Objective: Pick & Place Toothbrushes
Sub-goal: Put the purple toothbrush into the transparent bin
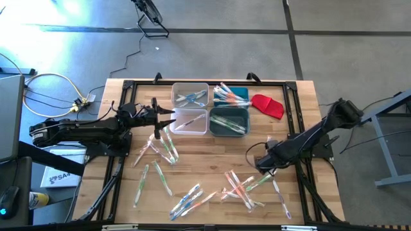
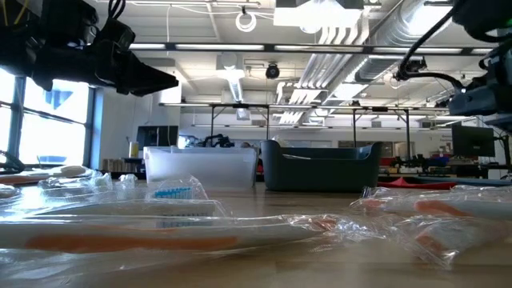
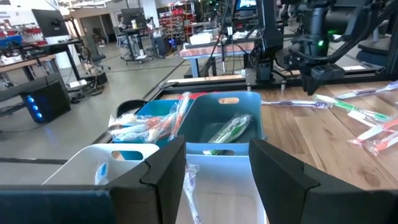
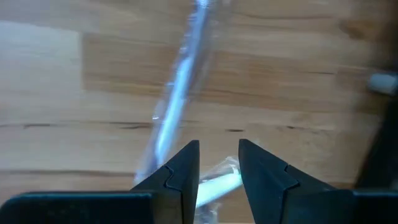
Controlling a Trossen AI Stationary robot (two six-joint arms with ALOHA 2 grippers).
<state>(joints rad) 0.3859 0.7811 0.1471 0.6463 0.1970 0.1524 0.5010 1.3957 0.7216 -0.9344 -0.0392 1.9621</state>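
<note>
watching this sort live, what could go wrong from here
The left gripper hangs open over the clear bin with nothing between its fingers; it may snag on the rim. The right gripper is low over overlapping toothbrushes and might pinch two or drag wrappers.

Overhead, table-level (bins shared), wrists

Daylight glared off the floor at the high view's upper left, while ceiling lamps shone overhead. Nearby wrapped toothbrushes looked soft, and the right wrist view was motion-blurred.
</note>
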